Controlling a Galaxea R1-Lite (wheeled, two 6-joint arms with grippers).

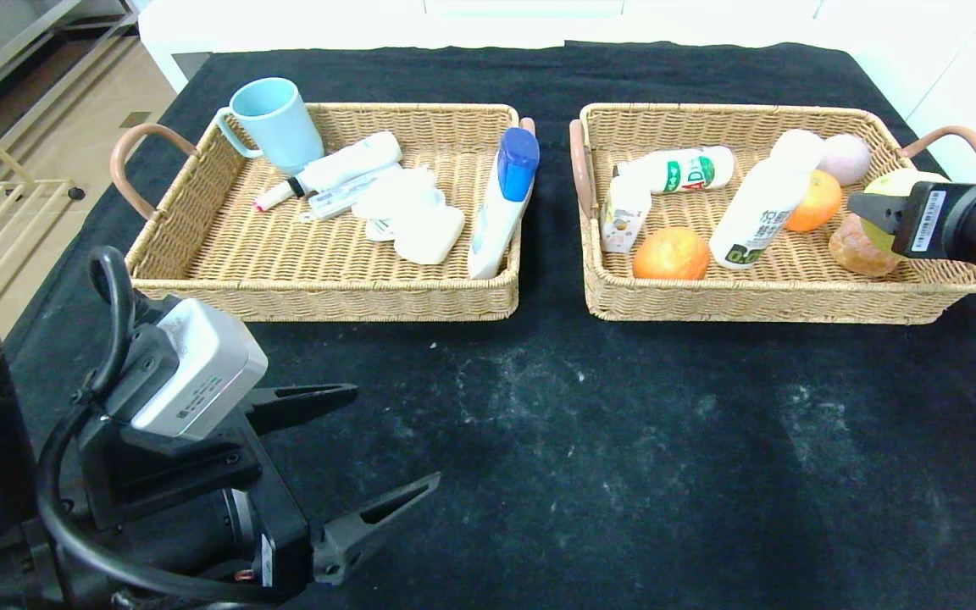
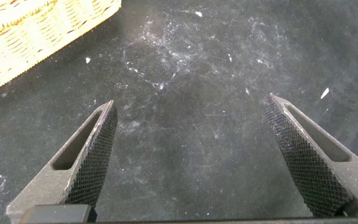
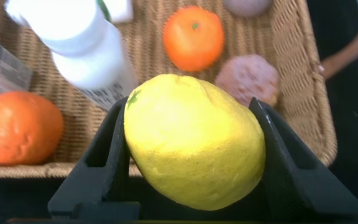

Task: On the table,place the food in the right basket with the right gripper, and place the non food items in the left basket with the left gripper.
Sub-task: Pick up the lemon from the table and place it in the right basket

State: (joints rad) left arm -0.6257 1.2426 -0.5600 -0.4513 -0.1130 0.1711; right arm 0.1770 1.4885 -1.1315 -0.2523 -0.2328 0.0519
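The right gripper (image 1: 869, 222) reaches in from the robot's right, level above the right basket's (image 1: 759, 296) outer end, its fingers (image 3: 107, 155) clamped on either side of a yellow lemon (image 3: 194, 140). The left gripper (image 1: 369, 445) hangs low above the tabletop (image 1: 590, 440), near the left basket's (image 1: 327, 301) front corner on the robot's side, its two ridged fingers (image 2: 92, 155) spread wide apart with nothing between them.

black-clothed table (image 1: 590, 440) carries left basket (image 1: 327, 292), right basket (image 1: 759, 301).
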